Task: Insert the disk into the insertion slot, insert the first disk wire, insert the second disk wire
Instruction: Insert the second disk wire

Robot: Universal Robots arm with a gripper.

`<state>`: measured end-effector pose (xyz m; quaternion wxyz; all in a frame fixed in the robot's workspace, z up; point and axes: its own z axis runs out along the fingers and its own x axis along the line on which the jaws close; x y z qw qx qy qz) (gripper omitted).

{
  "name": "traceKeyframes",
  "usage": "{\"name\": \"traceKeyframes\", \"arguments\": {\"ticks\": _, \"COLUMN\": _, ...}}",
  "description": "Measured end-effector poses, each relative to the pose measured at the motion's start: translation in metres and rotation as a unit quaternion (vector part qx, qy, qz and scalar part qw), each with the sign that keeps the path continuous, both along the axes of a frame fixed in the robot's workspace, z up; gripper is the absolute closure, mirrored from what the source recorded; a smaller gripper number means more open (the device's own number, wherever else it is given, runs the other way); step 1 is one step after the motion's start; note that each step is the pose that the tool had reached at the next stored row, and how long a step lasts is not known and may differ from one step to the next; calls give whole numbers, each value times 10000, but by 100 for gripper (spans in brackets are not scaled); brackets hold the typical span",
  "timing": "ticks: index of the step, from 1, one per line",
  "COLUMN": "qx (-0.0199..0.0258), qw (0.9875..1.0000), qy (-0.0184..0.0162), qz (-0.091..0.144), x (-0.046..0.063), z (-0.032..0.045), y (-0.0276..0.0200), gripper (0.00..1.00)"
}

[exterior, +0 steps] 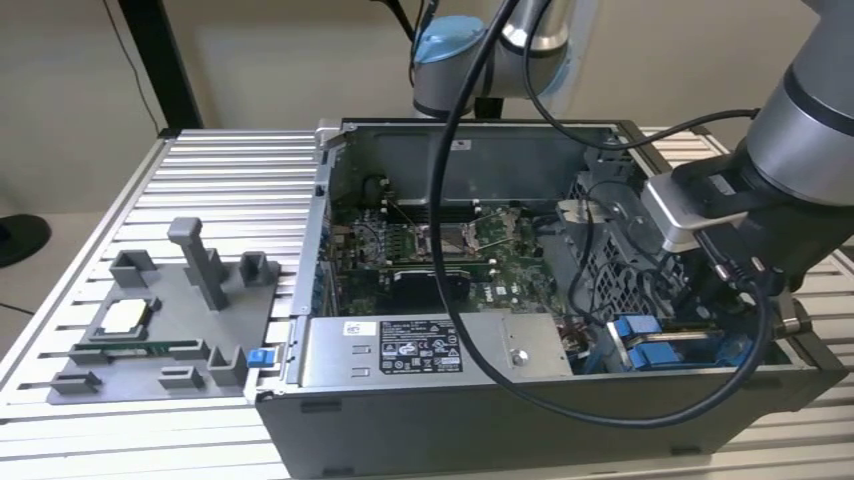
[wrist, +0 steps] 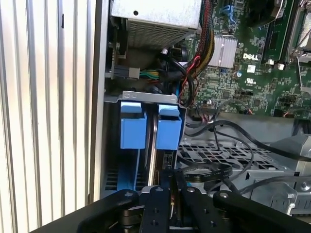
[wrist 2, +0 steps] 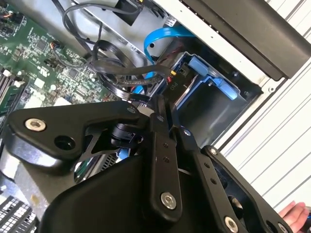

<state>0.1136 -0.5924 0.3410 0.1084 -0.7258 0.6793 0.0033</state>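
- The desk (exterior: pixel 200 160) is ribbed aluminium and carries an open computer case (exterior: pixel 534 420) with its side panel off; a grey parts fixture (exterior: pixel 160 330) lies on the exterior view's left of the case.
- Inside the case a green motherboard (exterior: pixel 441 250) covers the floor, and a grey labelled power-supply box (exterior: pixel 427 350) sits along the near wall.
- The robot arm (exterior: pixel 801 150) reaches down into the case's corner on the exterior view's right, over the drive bay.
- The disk (wrist: pixel 154 160) stands on edge in the bay, in the slot between two bright blue frame tabs (wrist: pixel 132 127); only a thin silvery edge of it shows, so how deep it is seated is hard to tell.
- My judgement: the disk is stiff, fairly heavy and easily harmed by knocks, with smooth metal faces; the blue plastic frame looks the safer place to take hold.
- The pincer (wrist: pixel 173 191) hangs right over the disk's upper edge with its fingers drawn close together on a narrow part there, seemingly a black flat wire's (wrist 2: pixel 116 73) plug; I cannot tell what exactly it is.
- That black wire loops loosely just beside the bay, near a blue cable (wrist 2: pixel 165 36).
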Motion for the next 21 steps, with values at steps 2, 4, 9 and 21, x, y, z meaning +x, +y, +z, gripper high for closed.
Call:
{"name": "traceKeyframes", "arguments": {"ticks": 2, "qx": -2, "qw": 10000, "qy": -1, "qz": 0, "x": 7, "z": -2, "y": 2, "gripper": 100}}
{"name": "traceKeyframes", "arguments": {"ticks": 4, "qx": -2, "qw": 10000, "qy": -1, "qz": 1, "x": 14, "z": -5, "y": 4, "gripper": 100}}
{"name": "traceKeyframes", "arguments": {"ticks": 9, "qx": -1, "qw": 10000, "qy": -3, "qz": 1, "x": 18, "z": -23, "y": 9, "gripper": 100}}
{"name": "traceKeyframes", "arguments": {"ticks": 21, "qx": -1, "qw": 10000, "qy": -7, "qz": -2, "x": 18, "z": -76, "y": 14, "gripper": 0}}
